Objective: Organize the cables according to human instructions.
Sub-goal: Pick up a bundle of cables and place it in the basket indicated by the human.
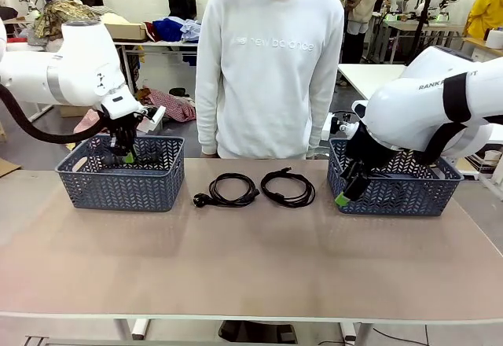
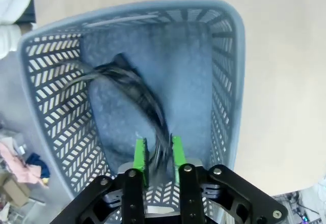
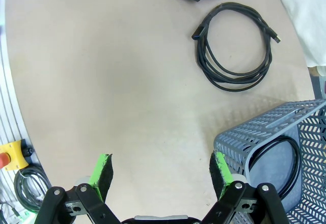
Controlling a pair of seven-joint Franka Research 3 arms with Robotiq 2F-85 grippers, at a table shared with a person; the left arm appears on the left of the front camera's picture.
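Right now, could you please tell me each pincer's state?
Left pincer: cable between its pads, grip cannot be told.
Right pincer: open, holding nothing.

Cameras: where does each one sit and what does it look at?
Front view: between the arms, facing the person across the table; left gripper and right gripper show.
Left wrist view: on the left wrist, looking into the left basket at a cable between its green pads.
Right wrist view: on the right wrist, looking down at the table; its open fingers show.
Shared: front and right wrist views both show the coiled cable and right basket.
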